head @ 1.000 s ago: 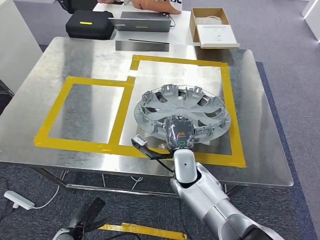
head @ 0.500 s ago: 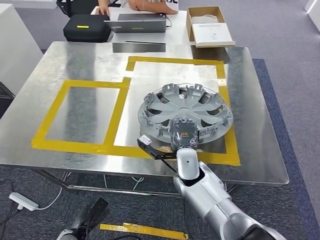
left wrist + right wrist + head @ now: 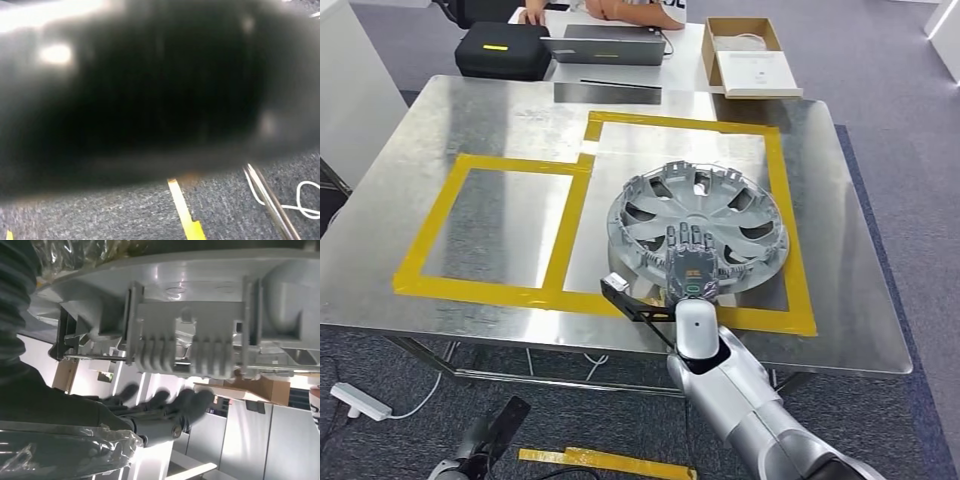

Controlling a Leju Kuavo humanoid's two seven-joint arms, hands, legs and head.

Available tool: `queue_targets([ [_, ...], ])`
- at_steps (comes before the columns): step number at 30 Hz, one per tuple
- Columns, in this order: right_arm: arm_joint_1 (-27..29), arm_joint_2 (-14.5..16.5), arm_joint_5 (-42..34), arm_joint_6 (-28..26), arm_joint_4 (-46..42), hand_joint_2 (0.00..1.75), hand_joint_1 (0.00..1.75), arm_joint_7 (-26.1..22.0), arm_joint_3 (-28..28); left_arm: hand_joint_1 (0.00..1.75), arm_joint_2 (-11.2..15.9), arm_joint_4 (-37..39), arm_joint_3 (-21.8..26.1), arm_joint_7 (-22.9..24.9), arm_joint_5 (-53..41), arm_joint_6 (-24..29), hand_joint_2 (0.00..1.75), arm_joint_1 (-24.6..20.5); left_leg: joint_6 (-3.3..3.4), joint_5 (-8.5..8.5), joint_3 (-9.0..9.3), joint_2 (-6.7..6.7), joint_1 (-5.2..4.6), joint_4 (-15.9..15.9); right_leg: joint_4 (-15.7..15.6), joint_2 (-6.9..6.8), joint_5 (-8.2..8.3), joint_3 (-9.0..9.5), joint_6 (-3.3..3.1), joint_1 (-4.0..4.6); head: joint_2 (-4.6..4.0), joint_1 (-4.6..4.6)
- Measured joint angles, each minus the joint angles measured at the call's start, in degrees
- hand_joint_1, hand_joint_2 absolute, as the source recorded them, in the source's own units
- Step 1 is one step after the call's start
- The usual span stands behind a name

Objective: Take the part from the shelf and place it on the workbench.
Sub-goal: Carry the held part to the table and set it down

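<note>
The wheel cover (image 3: 697, 217) now lies flat on the worktop (image 3: 493, 110), inside the larger yellow-taped outline (image 3: 794, 250). The right hand (image 3: 690, 268) at its 6 o'clock rim has just opened, fingers (image 3: 181, 402) straightened clear of the rim: placement looks complete. Left hand (image 3: 482, 440) hangs low; its state I cannot tell.

- An office turned test lab, going by the furnishings.
- Grey carpet (image 3: 893, 180) covers the floor, as in an office.
- A steel workbench (image 3: 410, 190) stands in the middle, marked with yellow tape (image 3: 569, 230) in rectangles.
- On the far desk (image 3: 682, 65) lie a laptop (image 3: 610, 45), a black case (image 3: 501, 50) and an open carton (image 3: 746, 55).
- A power strip (image 3: 358, 400) with its cable lies on the carpet, near left.
</note>
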Motion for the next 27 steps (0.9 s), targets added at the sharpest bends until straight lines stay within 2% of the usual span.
queue_targets([
  [2, 0.1, 0.0, -0.6, 0.3, 0.1, 0.0, 0.0, -0.9, -0.3, 0.0, 0.0, 0.0, 0.1, 0.0, 0.0, 0.0, 0.0, 0.0, 0.3, -0.05, 0.0, 0.02, -0.11, 0.0, 7.8, -0.06, -3.32, -3.66, 0.32, -0.04, 0.0, 0.15],
  [3, 0.2, 0.0, -1.2, 0.4, 0.2, 0.0, 0.0, -1.7, -0.6, 0.0, 0.0, 0.0, 0.1, 0.0, -0.1, 0.0, 0.0, 0.0, 0.35, -0.09, 0.0, 0.02, -0.17, 0.0, 10.7, -0.06, -4.09, -5.16, 0.36, -0.05, 0.0, 0.13],
  [4, 0.3, 0.0, -2.0, 0.4, 0.2, 0.0, 0.0, -2.6, -1.0, 0.0, 0.0, 0.0, 0.1, 0.0, -0.2, 0.0, 0.0, 0.0, 0.39, -0.11, 0.02, 0.01, -0.23, 0.0, 11.6, -0.06, -3.78, -5.73, 0.3, -0.05, 0.0, 0.14],
  [5, 0.3, 0.0, -2.9, 0.4, 0.3, 0.0, 0.0, -3.7, -1.5, 0.0, 0.0, 0.0, 0.2, 0.0, -0.3, 0.0, 0.0, 0.0, 0.4, -0.13, 0.08, -0.04, -0.3, 0.0, 10.1, -0.06, -2.4, -5.16, 0.12, -0.04, 0.0, 0.14],
  [7, 0.3, 0.0, -4.3, 0.4, 0.3, 0.0, 0.0, -5.8, -2.6, 0.0, -0.1, 0.0, 0.2, 0.1, -0.5, 0.0, 0.0, 0.0, 0.33, -0.22, 0.28, -0.17, -0.41, 0.0, 2.5, -0.06, 1.52, -1.58, -0.56, 0.06, -0.01, 0.13],
  [8, 0.2, 0.0, -4.7, 0.5, 0.3, 0.0, 0.0, -6.7, -3.1, 0.0, -0.1, 0.0, 0.3, 0.2, -0.6, -0.1, 0.0, 0.0, 0.21, -0.26, 0.29, -0.21, -0.53, 0.0, -1.1, -0.06, 2.85, 0.27, -0.89, 0.17, -0.01, 0.09],
  [9, 0.2, 0.0, -5.0, 0.6, 0.3, 0.0, 0.0, -7.4, -3.4, 0.0, -0.2, 0.0, 0.3, 0.2, -0.6, -0.1, 0.0, 0.0, -0.01, -0.23, 0.22, -0.22, -0.59, 0.0, -3.5, -0.05, 3.45, 1.55, -1.13, 0.3, -0.01, 0.08],
  [12, 0.3, 0.0, -5.2, 1.0, 0.3, 0.0, 0.0, -8.1, -4.2, 0.0, -0.3, 0.0, 0.3, 0.3, -0.7, -0.2, 0.0, 0.1, -0.86, -0.03, -0.01, -0.18, -0.56, -0.2, -5.1, 0.05, 3.51, 2.32, -1.48, 0.41, 0.0, 0.01],
  [14, 0.3, 0.1, -5.2, 1.0, 0.2, 0.0, 0.0, -8.1, -4.6, 0.0, -0.3, 0.0, 0.4, 0.3, -0.8, -0.2, 0.0, 0.0, -1.38, -1.13, -0.47, -0.08, -0.57, 1.0, -5.8, -0.01, 3.89, 2.69, -1.96, 0.11, 0.0, -0.08],
  [15, 0.2, 0.2, -5.1, 1.0, 0.2, 0.0, 0.0, -8.2, -4.7, 0.0, -0.2, 0.0, 0.4, 0.3, -0.7, -0.1, 0.0, 0.0, -1.61, -2.47, -1.33, -0.04, -0.57, 3.0, -6.2, -0.08, 4.08, 2.91, -2.2, -0.07, 0.0, -0.16],
  [17, 0.2, 0.3, -4.8, 1.0, 0.2, 0.0, 0.0, -8.6, -4.8, 0.0, -0.2, 0.0, 0.5, 0.3, -0.7, -0.1, 0.0, 0.1, -1.94, -5.84, -4.45, 0.0, -0.51, 9.9, -6.3, -0.15, 4.13, 3.03, -2.41, -0.06, 0.0, -0.21],
  [18, 0.2, 0.3, -4.6, 1.0, 0.2, 0.0, 0.0, -8.8, -4.8, 0.0, -0.1, 0.0, 0.6, 0.3, -0.7, -0.1, 0.0, 0.2, -2.07, -6.88, -5.98, 0.01, -0.48, 13.1, -6.2, -0.15, 4.11, 3.03, -2.43, -0.04, 0.0, -0.2],
  [19, 0.3, 0.3, -4.5, 1.0, 0.2, 0.0, 0.0, -9.1, -4.8, 0.0, -0.1, 0.0, 0.7, 0.3, -0.7, -0.1, 0.0, 0.3, -2.16, -6.94, -6.84, 0.01, -0.45, 14.8, -6.1, -0.12, 4.07, 3.04, -2.43, -0.03, 0.0, -0.2],
  [20, 0.3, 0.3, -4.5, 1.1, 0.2, 0.0, 0.0, -9.4, -4.8, 0.0, 0.0, 0.0, 0.7, 0.3, -0.7, -0.1, 0.0, 0.4, -2.21, -5.88, -6.72, 0.02, -0.43, 14.4, -6.0, -0.08, 4.02, 3.05, -2.4, -0.04, 0.0, -0.21],
  [21, 0.3, 0.3, -4.6, 1.2, 0.0, 0.0, 0.0, -9.8, -4.8, 0.0, 0.0, 0.0, 0.8, 0.2, -0.7, 0.0, 0.0, 0.4, -2.25, -3.9, -5.53, 0.04, -0.37, 11.8, -5.9, -0.01, 3.92, 3.07, -2.29, -0.08, 0.0, -0.21],
  [22, 0.3, 0.3, -4.8, 1.6, -0.2, 0.0, 0.0, -10.5, -4.8, 0.0, 0.1, 0.0, 0.9, 0.1, -0.7, 0.0, 0.0, 0.4, -2.28, -1.85, -3.76, 0.08, -0.29, 8.0, -5.6, 0.04, 3.76, 3.07, -2.11, -0.12, 0.0, -0.21],
  [23, 0.1, 0.3, -5.0, 2.4, -0.4, 0.0, 0.0, -11.4, -4.9, 0.0, 0.1, 0.0, 1.0, 0.0, -0.7, -0.1, 0.0, 0.4, -2.27, -0.51, -2.02, 0.09, -0.3, 4.4, -5.3, 0.12, 3.57, 2.97, -1.86, -0.01, 0.0, -0.23],
  [24, -0.1, 0.3, -5.5, 3.7, -0.6, 0.0, 0.0, -12.7, -4.9, 0.0, 0.1, 0.0, 1.0, -0.2, -0.7, -0.1, 0.0, 0.3, -2.1, 0.22, -0.8, 0.08, -0.3, 1.8, -5.0, 0.2, 3.44, 2.8, -1.58, 0.1, 0.0, -0.24],
  [25, -0.4, 0.3, -6.1, 5.4, -0.8, 0.0, 0.0, -14.3, -4.9, 0.0, 0.1, 0.0, 1.1, -0.2, -0.8, -0.2, 0.0, 0.3, -1.86, 0.25, -0.24, 0.06, -0.37, 0.6, -4.9, 0.26, 3.38, 2.63, -1.34, 0.23, 0.0, -0.24],
  [27, -1.0, 0.3, -7.7, 9.6, -0.9, 0.0, 0.0, -18.1, -4.9, 0.0, 0.0, 0.0, 1.1, -0.3, -1.0, -0.3, 0.0, 0.4, -1.03, 0.17, -0.25, 0.0, -0.48, 0.3, -4.9, 0.3, 3.48, 2.46, -0.91, 0.28, 0.0, -0.21],
])
